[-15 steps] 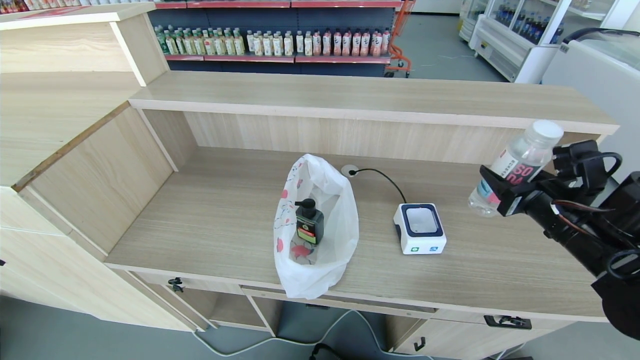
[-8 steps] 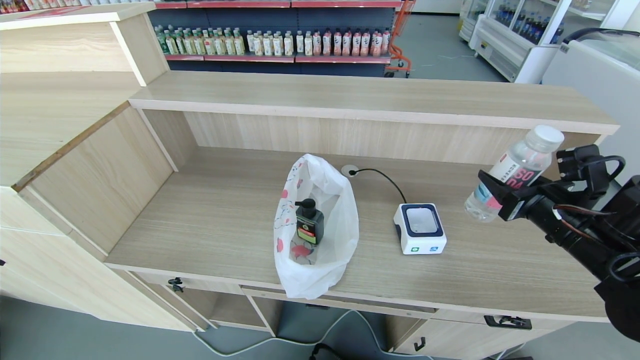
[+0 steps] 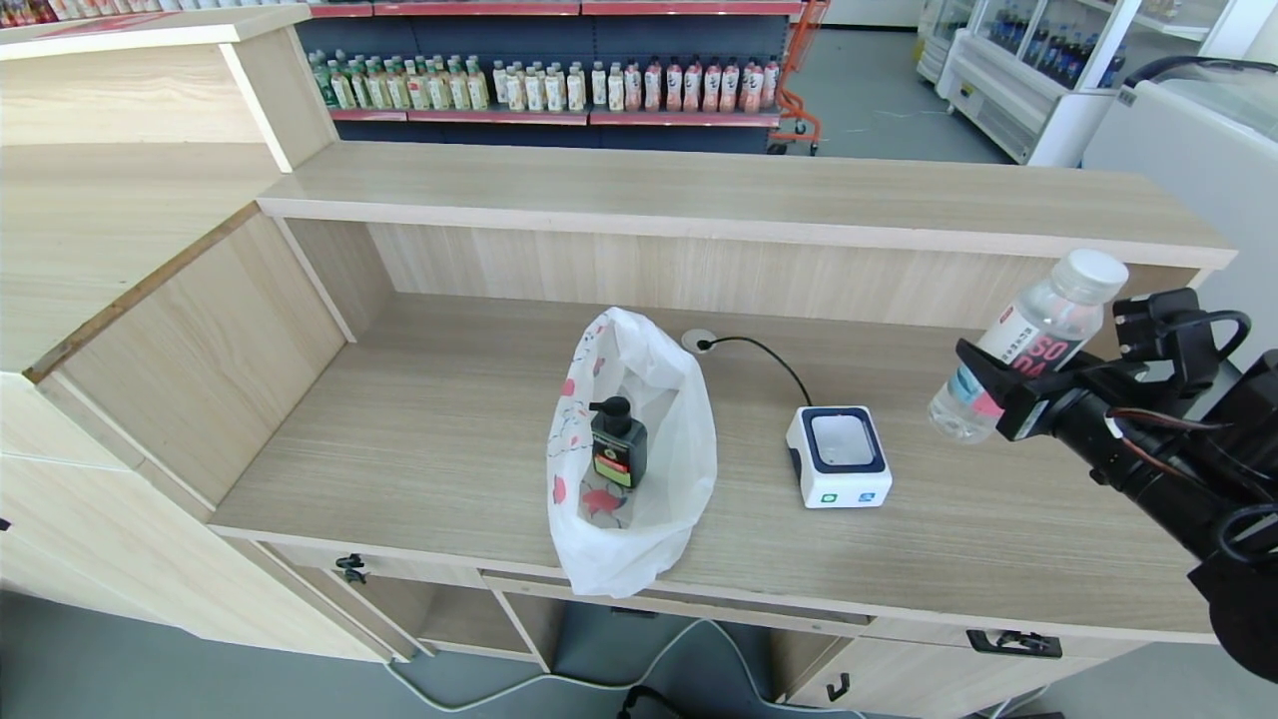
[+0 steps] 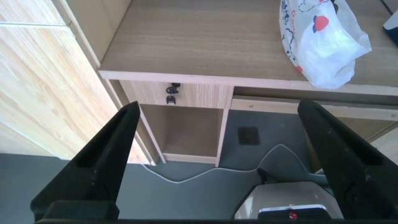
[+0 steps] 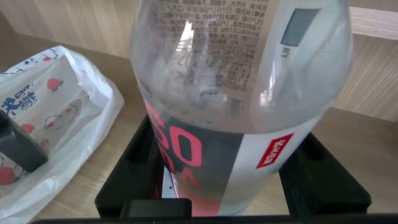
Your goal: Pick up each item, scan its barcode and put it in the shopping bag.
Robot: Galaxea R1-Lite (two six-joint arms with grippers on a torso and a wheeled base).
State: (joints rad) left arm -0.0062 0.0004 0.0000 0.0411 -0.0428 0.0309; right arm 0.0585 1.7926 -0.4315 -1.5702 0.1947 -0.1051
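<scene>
I'm seeing the wooden counter [image 3: 419, 439] stretching out below my right gripper [image 3: 1001, 387]. The scanner [image 3: 839, 456] is sitting on it to the gripper's left, its cable [image 3: 769, 359] running to a grommet [image 3: 698, 340], and the white shopping bag [image 3: 684, 469] is standing farther out that way.

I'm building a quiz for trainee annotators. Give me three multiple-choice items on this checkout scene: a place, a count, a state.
1. Where is the dark pump bottle? A on the floor; B inside the shopping bag; C on the upper ledge.
2. How many items show in the bag? A one; B two; C three.
3. The right claw is: A open; B shut on the water bottle; C shut on nothing.
Answers: B, it stands between the bag's walls; A, the pump bottle alone shows there; B, it clamps the bottle.
</scene>
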